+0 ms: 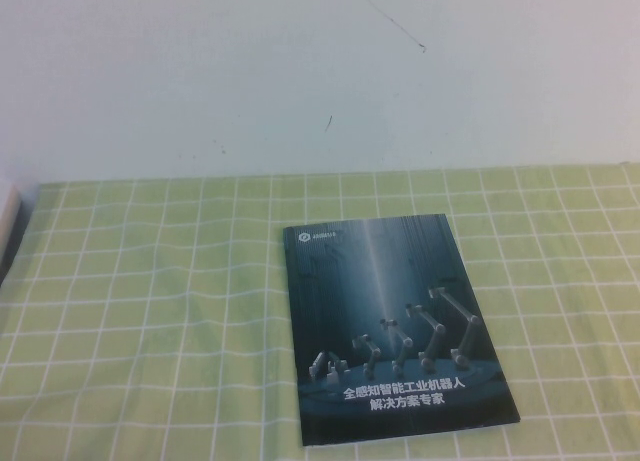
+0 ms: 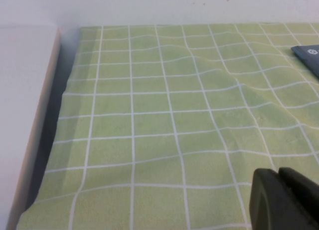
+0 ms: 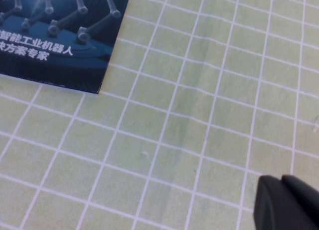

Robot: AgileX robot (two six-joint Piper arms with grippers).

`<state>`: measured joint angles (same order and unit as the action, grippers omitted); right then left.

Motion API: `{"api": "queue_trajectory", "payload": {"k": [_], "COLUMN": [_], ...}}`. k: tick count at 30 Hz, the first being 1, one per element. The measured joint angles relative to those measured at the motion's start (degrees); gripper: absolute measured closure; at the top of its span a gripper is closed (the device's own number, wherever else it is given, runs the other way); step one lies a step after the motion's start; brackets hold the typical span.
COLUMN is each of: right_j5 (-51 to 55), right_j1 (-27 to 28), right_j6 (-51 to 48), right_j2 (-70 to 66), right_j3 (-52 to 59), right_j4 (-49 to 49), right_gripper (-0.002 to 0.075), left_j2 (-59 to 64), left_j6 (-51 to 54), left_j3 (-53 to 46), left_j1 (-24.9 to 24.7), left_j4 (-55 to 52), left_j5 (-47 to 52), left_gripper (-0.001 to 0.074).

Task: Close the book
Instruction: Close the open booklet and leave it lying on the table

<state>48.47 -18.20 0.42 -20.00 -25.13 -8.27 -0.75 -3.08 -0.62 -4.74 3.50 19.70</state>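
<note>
High view first: the book (image 1: 395, 331) lies flat on the green checked cloth (image 1: 150, 281) that covers the counter. It's toward the near right, cover up, and looks closed already (dark blue cover, robot arms, white Chinese text). Neither arm shows here.

Left wrist view: the left claw (image 2: 281, 200) hangs low over bare cloth, well apart from the book, with only a dark corner of it in view. I can't tell whether this claw is released or clenched. A white slab (image 2: 25, 115) sits along the cloth's edge.

Right wrist view: the right claw (image 3: 286, 202) hovers over the cloth near the book's corner, not touching it. Same deal, I can't tell if it's released or clenched.

My take is that the closing looks done, so the smart thing is to keep both claws off the book. If the cover lifts, I'd press straight down on its middle instead of sliding. That cloth is wrinkly and would probably drag the book along.
</note>
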Motion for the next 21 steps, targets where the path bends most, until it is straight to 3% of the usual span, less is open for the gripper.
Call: {"api": "queue_trajectory", "payload": {"k": [21], "right_j5": [0.0], "right_j1": [0.0], "right_j6": [0.0], "right_j2": [0.0], "right_j3": [0.0], "right_j4": [0.1], "right_gripper": [0.0729], "left_j2": [0.0], "left_j6": [-0.29], "left_j3": [0.0], "left_j1": [-1.21], "left_j4": [-0.72], "left_j5": [0.0], "left_gripper": [0.0739]}}
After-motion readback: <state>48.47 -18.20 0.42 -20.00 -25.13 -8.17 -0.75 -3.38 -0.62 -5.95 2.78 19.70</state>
